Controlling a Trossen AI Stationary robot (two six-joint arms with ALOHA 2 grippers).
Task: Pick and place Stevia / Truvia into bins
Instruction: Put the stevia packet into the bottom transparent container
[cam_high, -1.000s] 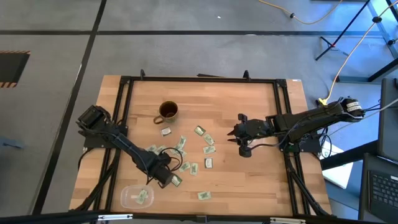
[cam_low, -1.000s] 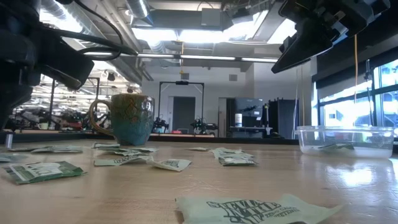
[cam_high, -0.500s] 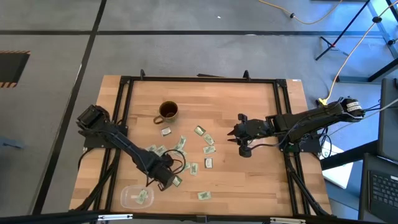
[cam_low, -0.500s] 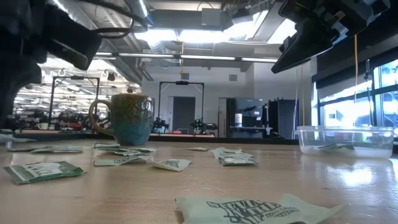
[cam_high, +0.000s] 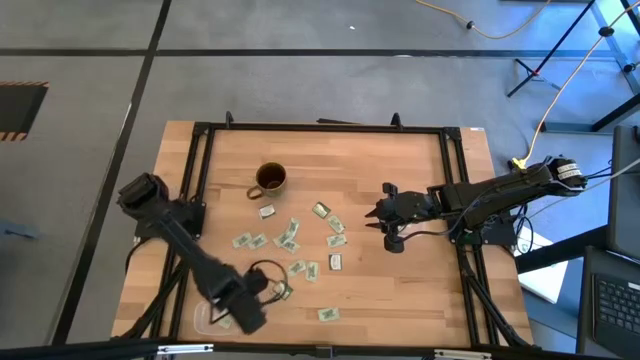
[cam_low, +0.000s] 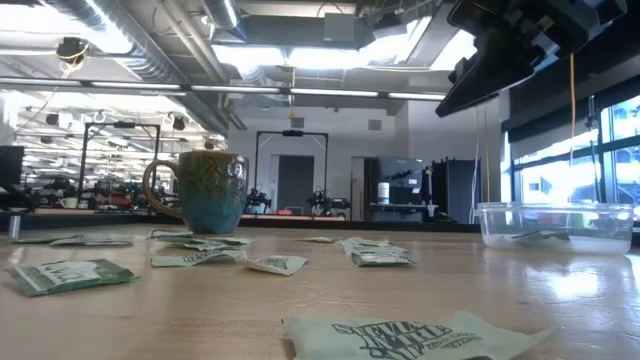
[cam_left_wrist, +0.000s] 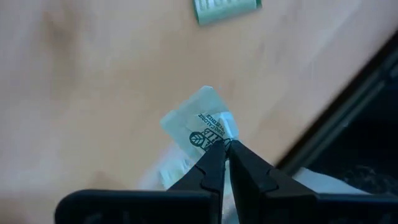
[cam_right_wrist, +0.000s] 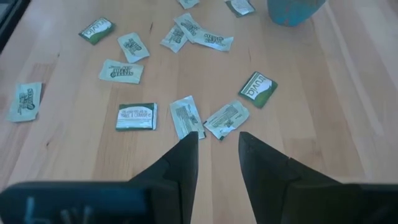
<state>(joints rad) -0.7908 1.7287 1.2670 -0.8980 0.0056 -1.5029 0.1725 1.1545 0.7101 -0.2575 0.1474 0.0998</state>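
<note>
Sachets lie loose mid-table in the high view; left gripper sits over the bin at the near-left corner, ready to drop. Low view: bin holds a sachet already. Left wrist: claw pinched on one sachet. Right wrist: right gripper apart, waiting right of centre.

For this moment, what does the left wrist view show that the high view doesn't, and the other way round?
Only the left wrist view shows the left gripper shut on a sachet, pinched at its edge above the clear bin.

Only the high view shows the whole layout: the brown mug, the scattered sachets, and the right gripper hovering open over the table, away from the bin.

Both show the left arm over the table's near-left corner, and loose sachets on the wood.
</note>
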